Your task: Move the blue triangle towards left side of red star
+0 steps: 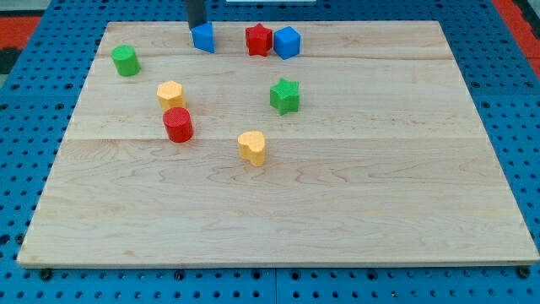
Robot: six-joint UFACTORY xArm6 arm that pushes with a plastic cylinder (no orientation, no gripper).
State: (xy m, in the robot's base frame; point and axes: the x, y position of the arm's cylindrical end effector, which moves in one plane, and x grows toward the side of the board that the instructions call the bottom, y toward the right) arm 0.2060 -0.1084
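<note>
The blue triangle (203,38) sits near the board's top edge, left of centre. The red star (258,40) stands to its right with a gap between them. A blue cube (287,42) touches the red star's right side. My tip (196,26) comes down from the view's top and rests just behind the blue triangle's upper left side, touching or nearly touching it.
A green cylinder (126,61) is at the upper left. A yellow block (170,94) and a red cylinder (178,124) stand left of centre. A green star (285,96) and a yellow heart-like block (251,147) lie near the middle of the wooden board (380,194).
</note>
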